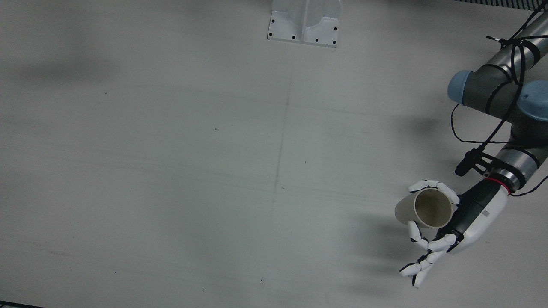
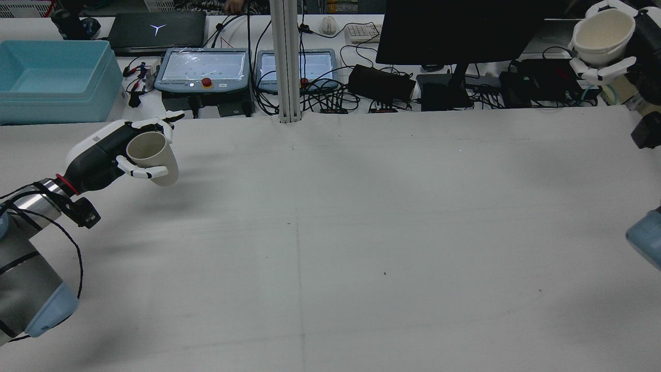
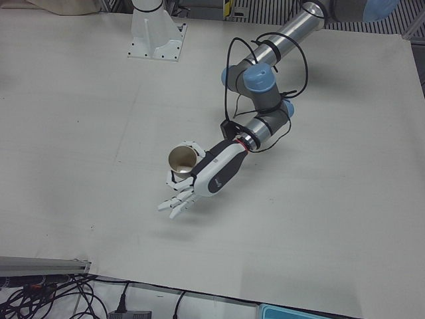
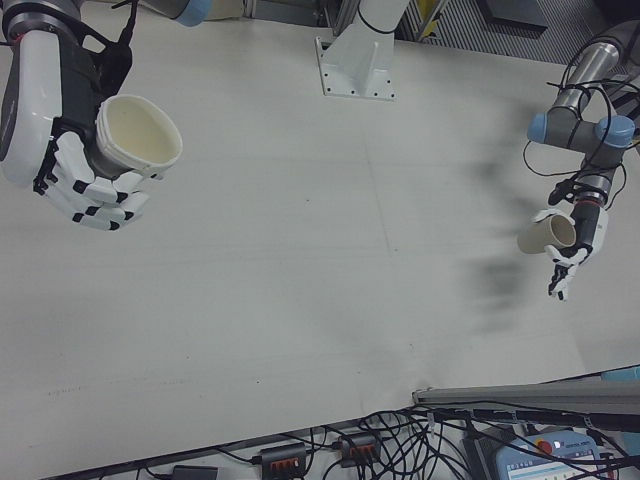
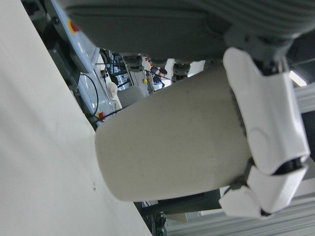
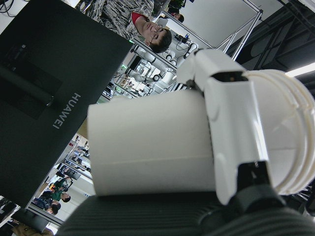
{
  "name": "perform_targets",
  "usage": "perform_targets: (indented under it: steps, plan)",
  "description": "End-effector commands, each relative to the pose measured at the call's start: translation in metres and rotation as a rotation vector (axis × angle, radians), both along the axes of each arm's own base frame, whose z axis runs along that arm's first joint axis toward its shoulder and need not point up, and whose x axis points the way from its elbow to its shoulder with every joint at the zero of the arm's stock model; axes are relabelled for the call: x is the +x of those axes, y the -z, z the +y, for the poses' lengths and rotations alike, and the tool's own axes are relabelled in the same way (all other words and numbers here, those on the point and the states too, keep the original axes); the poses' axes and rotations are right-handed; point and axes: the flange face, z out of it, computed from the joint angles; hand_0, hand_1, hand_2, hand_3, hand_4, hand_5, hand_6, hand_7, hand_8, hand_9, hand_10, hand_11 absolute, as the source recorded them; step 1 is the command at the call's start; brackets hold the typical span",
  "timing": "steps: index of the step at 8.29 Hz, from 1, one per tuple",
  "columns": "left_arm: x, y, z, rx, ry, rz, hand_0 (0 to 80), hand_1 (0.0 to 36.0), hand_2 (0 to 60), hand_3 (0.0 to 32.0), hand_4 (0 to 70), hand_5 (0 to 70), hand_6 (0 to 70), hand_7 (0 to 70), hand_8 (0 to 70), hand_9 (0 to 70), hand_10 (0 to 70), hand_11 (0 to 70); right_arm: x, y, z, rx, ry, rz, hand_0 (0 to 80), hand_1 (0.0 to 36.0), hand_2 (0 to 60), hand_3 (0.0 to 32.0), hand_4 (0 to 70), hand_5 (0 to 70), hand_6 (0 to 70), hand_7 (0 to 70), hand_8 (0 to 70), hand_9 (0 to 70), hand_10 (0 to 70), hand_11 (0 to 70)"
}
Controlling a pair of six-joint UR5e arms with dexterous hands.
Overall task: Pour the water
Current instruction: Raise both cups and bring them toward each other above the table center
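Bare white tabletop [image 2: 361, 232], nothing on it. Left hand [image 2: 111, 155] grips a beige cup [image 2: 153, 157] roughly upright; right hand [image 4: 75, 150] holds a white cup [image 4: 138, 132] w/ mouth tipped inward, well apart. Both picked up, pour not started imo.

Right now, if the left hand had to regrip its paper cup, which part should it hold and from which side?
Best hold is likely the side wall just below the rim, where the left hand wraps it now. The paper cup tapers toward its base and hangs slightly tilted above the table, so the wide upper part gives the fingers the most surface. Come from the side, leaving the mouth clear for pouring.
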Motion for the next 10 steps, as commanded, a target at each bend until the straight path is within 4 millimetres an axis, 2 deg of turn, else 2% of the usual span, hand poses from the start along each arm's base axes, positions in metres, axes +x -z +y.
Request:
perform_targets:
  steps: [1,2,3,4,5,7,8,10]
  plan:
    - [0.135,0.121,0.043,0.107,-0.13,-0.076,54.8,36.0,60.0,0.0,55.0,70.0,6.5,13.9,0.3,1.3,2.7,6.0,0.001,0.084,-0.011,0.019,0.001,0.073,80.0,36.0,49.2,0.0,16.6,70.0,44.4,53.8,35.8,47.8,45.5,67.9]
    - [0.174,0.148,0.066,0.147,-0.167,-0.091,55.1,36.0,60.0,0.0,54.6,70.0,6.3,13.6,0.3,1.3,2.6,5.8,-0.016,0.106,-0.018,0.037,0.023,0.09,80.0,36.0,49.2,0.0,16.6,70.0,44.4,53.8,35.8,47.8,45.5,67.9]
    - [0.209,0.174,0.088,0.172,-0.207,-0.105,55.0,36.0,60.0,0.0,53.2,70.0,6.2,13.1,0.4,1.2,2.5,5.7,-0.035,0.129,-0.022,0.03,0.05,0.12,80.0,36.0,52.9,0.0,18.7,70.0,45.7,55.4,36.1,48.1,45.6,68.2]
    - [0.235,0.195,0.103,0.196,-0.231,-0.112,54.8,36.0,60.0,0.0,53.8,70.0,6.8,13.5,0.5,1.3,2.7,5.9,-0.059,0.153,-0.024,0.024,0.08,0.173,80.0,36.0,60.0,0.0,31.1,70.0,52.6,65.1,37.2,49.2,45.2,67.9]
    - [0.249,0.218,0.095,0.193,-0.233,-0.117,54.5,36.0,60.0,0.0,54.6,70.0,7.4,14.1,0.7,1.4,2.9,6.2,-0.089,0.18,-0.025,0.033,0.114,0.229,80.0,36.0,60.0,0.0,33.5,70.0,53.5,66.8,37.3,49.3,44.5,66.8]
    - [0.258,0.245,0.089,0.199,-0.231,-0.1,54.2,36.0,60.0,0.0,55.5,70.0,8.0,14.2,0.8,1.4,2.7,5.9,-0.148,0.215,-0.018,0.06,0.182,0.318,80.0,36.0,60.0,0.0,40.2,70.0,56.0,70.0,37.8,50.1,43.8,65.6]
    - [0.251,0.248,0.082,0.193,-0.222,-0.093,55.0,36.0,60.0,0.0,56.4,70.0,8.2,14.2,0.8,1.4,2.7,5.9,-0.182,0.228,-0.008,0.069,0.21,0.351,80.0,36.0,60.0,0.0,43.3,70.0,57.1,70.0,38.2,50.6,43.7,65.3]
    - [0.226,0.251,0.057,0.153,-0.198,-0.069,55.4,36.0,60.0,0.0,58.4,70.0,9.3,15.7,1.2,1.7,3.1,6.4,-0.242,0.229,0.017,0.082,0.262,0.397,80.0,36.0,60.0,0.0,46.1,70.0,57.7,70.0,38.2,50.5,45.1,67.4]
